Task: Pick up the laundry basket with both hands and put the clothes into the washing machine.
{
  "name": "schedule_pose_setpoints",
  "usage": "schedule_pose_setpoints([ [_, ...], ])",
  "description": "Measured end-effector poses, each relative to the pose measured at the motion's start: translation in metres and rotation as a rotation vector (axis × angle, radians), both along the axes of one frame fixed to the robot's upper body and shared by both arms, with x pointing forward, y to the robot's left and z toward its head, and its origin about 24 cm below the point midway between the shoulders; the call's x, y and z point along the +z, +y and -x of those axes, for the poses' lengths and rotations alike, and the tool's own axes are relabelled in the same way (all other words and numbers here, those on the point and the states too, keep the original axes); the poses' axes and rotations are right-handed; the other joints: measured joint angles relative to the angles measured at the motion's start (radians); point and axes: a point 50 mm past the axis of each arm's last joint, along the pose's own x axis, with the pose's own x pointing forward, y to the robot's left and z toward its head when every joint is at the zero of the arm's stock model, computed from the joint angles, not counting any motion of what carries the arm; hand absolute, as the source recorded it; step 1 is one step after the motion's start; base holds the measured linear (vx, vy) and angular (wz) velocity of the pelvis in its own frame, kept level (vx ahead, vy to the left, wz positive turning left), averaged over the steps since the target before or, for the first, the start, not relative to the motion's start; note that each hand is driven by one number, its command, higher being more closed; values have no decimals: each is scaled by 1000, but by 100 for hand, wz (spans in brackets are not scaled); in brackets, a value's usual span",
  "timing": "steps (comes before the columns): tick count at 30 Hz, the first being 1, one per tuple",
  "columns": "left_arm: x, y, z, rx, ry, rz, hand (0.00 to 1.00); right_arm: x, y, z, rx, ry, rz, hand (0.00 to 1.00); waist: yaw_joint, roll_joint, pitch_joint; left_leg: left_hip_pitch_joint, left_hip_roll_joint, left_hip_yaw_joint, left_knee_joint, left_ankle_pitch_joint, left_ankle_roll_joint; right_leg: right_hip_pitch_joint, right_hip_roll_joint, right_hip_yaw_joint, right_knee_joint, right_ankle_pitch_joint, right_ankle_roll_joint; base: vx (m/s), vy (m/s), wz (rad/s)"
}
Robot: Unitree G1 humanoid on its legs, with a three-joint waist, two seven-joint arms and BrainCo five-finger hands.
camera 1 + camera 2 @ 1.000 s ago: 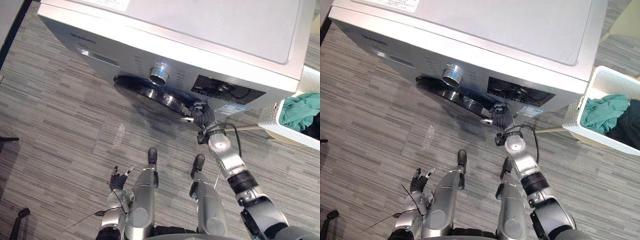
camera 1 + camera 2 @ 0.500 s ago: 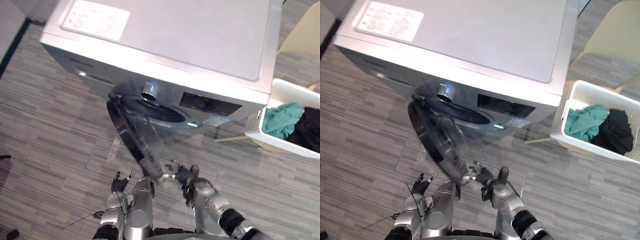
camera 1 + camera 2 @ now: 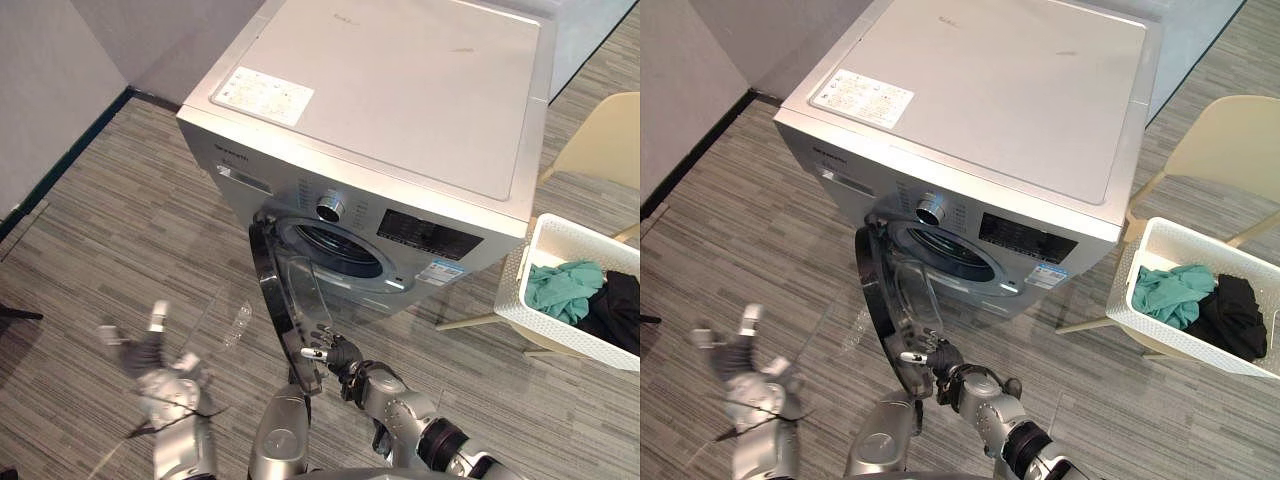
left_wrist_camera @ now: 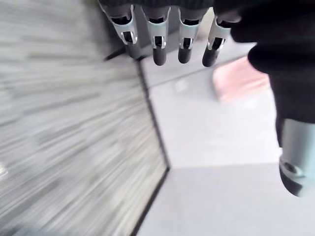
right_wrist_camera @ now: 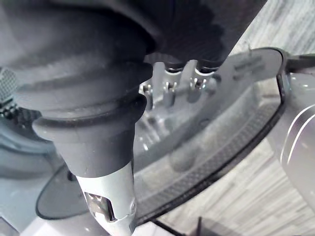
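Note:
The silver washing machine [image 3: 400,110] stands ahead with its round glass door [image 3: 285,310] swung out toward me, so the drum opening [image 3: 335,248] shows. My right hand [image 3: 340,355] is at the door's free edge. Its fingers [image 5: 170,91] lie straight against the glass and the thumb stands apart. My left hand [image 3: 150,355] is raised at the lower left, open, with fingers [image 4: 167,39] spread and holding nothing. On a chair to the right of the machine, away from both hands, sits the white laundry basket [image 3: 545,240]. It holds a teal garment [image 3: 562,285] and a black one [image 3: 620,305].
A cream chair [image 3: 600,130] stands under the basket, to the right of the machine. Grey walls [image 3: 60,70] close off the far left. Striped grey carpet [image 3: 120,230] stretches to the left of the open door.
The camera has pulled back and up. The door has swung from partly open to wide open with my right hand on it. My left hand has risen and moved out to the left.

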Motion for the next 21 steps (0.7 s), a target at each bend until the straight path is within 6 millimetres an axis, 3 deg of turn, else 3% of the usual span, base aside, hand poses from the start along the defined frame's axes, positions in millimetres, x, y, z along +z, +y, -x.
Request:
schedule_pose_setpoints([
  [2, 33, 3, 11, 98, -80, -143, 0, -4, -9, 2, -50, 6, 13, 0, 1, 2, -15, 5, 0, -10, -2, 2, 0, 14, 5, -8, -11, 1, 2, 83, -11, 8],
  [5, 48, -1, 12, 103, -125, -204, 0, -7, -19, 2, -105, 10, 10, 0, -2, 2, -15, 8, -2, -32, 3, 6, 5, 30, 10, -32, -13, -4, -2, 89, -14, 16],
  [8, 49, -11, 4, 34, -137, -200, 0, -5, -25, 0, -152, 3, -6, 0, -4, 3, -15, -14, -3, -89, 6, 11, -1, 45, 19, -86, -14, -19, -8, 41, -47, 56],
  [11, 42, -32, -3, -174, -124, -178, 0, 6, -27, -15, -184, -40, -31, 0, 6, 11, -10, -44, -4, -212, -42, 64, -21, 56, 37, -199, -5, -57, -25, 27, -108, 99],
  [14, 34, -49, -5, -362, -144, -107, 0, 18, -28, -31, -200, -100, -38, 0, 30, 46, 9, -45, -3, -295, -105, 120, -37, 45, 36, -272, 64, -116, -34, -8, -138, 91],
  [16, 33, -56, -1, -444, -176, -55, 0, 22, -40, -44, -258, -121, -18, 0, 33, 72, 23, -64, -2, -360, -146, 158, -57, 2, 20, -323, 168, -189, -45, -51, -162, 93],
  [17, 33, -58, 0, -481, -206, -26, 0, 22, -46, -48, -271, -126, -4, 0, 49, 90, 33, -79, -1, -375, -158, 163, -62, -27, 5, -343, 233, -236, -45, -72, -143, 60],
  [18, 32, -59, 0, -493, -213, -13, 0, 22, -47, -49, -275, -125, -1, 0, 58, 96, 36, -86, -1, -375, -158, 161, -52, -38, -3, -352, 259, -254, -47, -89, -132, 62],
  [19, 31, -61, 0, -519, -225, 13, 0, 24, -44, -51, -275, -129, -10, 0, 63, 107, 41, -106, -4, -344, -163, 125, 36, -49, -19, -379, 289, -276, -49, -50, -107, 79],
  [20, 31, -62, -1, -542, -241, 35, 0, 24, -41, -50, -273, -128, -20, 0, 60, 102, 42, -118, -12, -268, -165, 55, 194, -50, -46, -409, 286, -281, -54, -14, -89, 87],
  [21, 31, -64, -1, -555, -246, 35, 0, 25, -38, -50, -269, -128, -28, 0, 59, 101, 42, -123, -14, -227, -160, 33, 232, -49, -66, -422, 287, -277, -63, 42, -44, 78],
])
